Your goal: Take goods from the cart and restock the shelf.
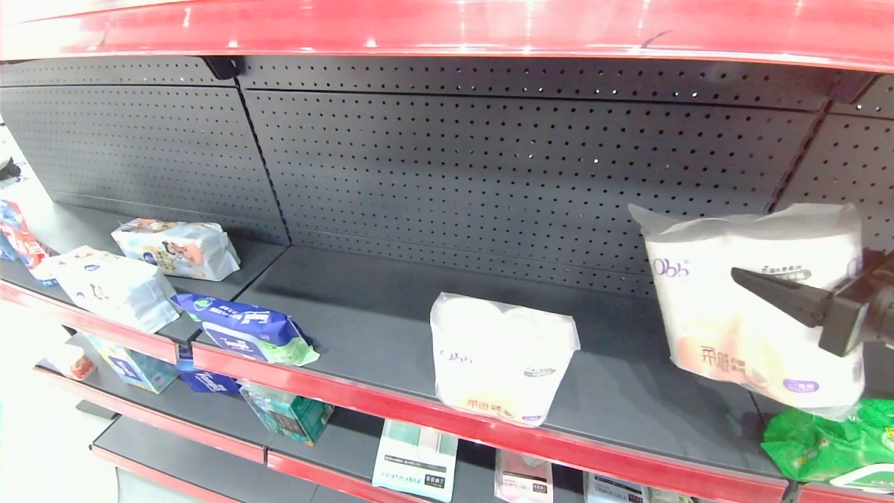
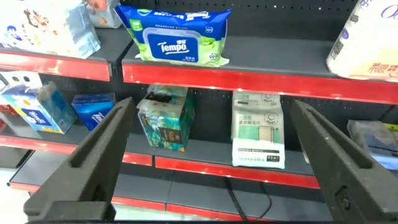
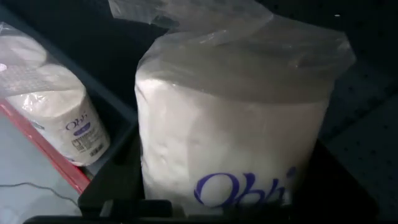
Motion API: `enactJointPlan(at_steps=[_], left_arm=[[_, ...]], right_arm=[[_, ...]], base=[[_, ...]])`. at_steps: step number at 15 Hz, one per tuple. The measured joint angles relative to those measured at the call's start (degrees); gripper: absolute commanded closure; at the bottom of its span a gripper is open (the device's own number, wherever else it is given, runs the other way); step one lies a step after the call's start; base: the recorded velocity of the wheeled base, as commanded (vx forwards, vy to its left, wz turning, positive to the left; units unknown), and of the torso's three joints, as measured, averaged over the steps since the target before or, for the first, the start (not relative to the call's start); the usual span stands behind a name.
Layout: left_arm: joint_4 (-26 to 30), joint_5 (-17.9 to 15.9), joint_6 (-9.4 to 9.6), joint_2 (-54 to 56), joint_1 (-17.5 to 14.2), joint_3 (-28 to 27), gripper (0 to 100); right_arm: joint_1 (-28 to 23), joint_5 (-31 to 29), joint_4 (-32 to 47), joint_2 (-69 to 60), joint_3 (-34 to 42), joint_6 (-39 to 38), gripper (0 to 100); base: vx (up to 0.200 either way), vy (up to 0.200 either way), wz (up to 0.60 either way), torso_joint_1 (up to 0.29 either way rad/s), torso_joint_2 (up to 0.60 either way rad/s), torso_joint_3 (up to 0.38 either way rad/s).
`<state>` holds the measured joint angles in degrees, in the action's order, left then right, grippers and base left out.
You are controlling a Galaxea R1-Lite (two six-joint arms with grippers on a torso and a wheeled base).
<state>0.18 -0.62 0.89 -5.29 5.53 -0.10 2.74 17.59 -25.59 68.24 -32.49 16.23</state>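
The shelf's back panel (image 1: 489, 161) is perforated sheet metal, matt dark grey. The shelf board (image 1: 363, 307) below it has the same smooth, matt finish, and its front edge strip (image 1: 363, 399) is glossy red. The standing toilet roll pack (image 1: 499, 363) and the right-hand toilet roll pack (image 1: 754, 307) have thin, clear, crinkled plastic film over soft white paper. Left of the standing pack, the blue wipes pack (image 1: 244, 328) is glossy plastic. The left gripper (image 2: 208, 155) has matt black fingers (image 2: 93, 155).
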Motion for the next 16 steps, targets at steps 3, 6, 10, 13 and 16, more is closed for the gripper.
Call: enactJointPlan(at_steps=[3,6,10,13,16], left_arm=[[0.0,0.0,0.0,0.0,0.0,0.0,0],[0.0,0.0,0.0,0.0,0.0,0.0,0],[0.0,0.0,0.0,0.0,0.0,0.0,0],[0.0,0.0,0.0,0.0,0.0,0.0,0],[0.0,0.0,0.0,-0.1,0.0,0.0,0]], right_arm=[[0.4,3.2,-1.4,6.7,-2.0,-0.2,100],[0.8,6.3,-8.4,13.9,-4.1,-0.2,100],[1.3,11.9,-10.5,21.7,-8.5,-0.1,100],[2.2,15.4,-10.7,25.8,-11.4,-0.1,100],[4.0,17.9,-10.9,29.2,-14.6,-0.2,100]], base=[[0.0,0.0,0.0,0.0,0.0,0.0],[0.0,0.0,0.0,0.0,0.0,0.0],[0.0,0.0,0.0,0.0,0.0,0.0],[0.0,0.0,0.0,0.0,0.0,0.0],[0.0,0.0,0.0,0.0,0.0,0.0]])
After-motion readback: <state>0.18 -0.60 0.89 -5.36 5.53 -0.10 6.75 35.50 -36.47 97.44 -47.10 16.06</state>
